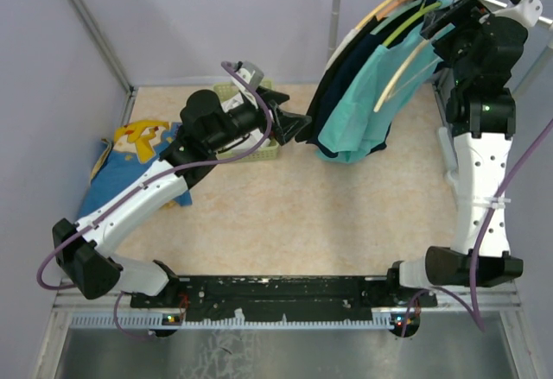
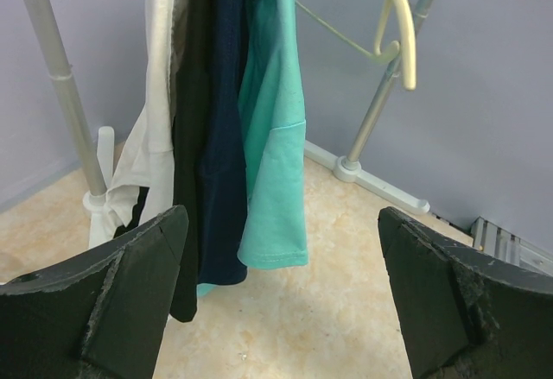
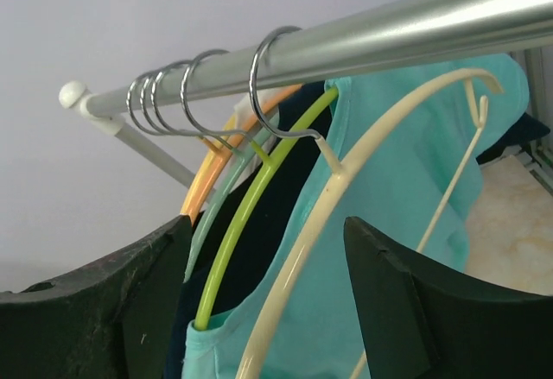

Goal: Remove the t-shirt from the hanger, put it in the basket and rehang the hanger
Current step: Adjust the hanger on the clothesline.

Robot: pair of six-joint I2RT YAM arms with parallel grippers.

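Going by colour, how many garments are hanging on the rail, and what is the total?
White garment: 1
Black garment: 1
Navy garment: 1
Teal t-shirt: 1
Total: 4

Teal t-shirt (image 2: 272, 137), lime-green hanger (image 3: 251, 215), cream hanger (image 3: 346, 172), navy shirt (image 2: 223, 180)
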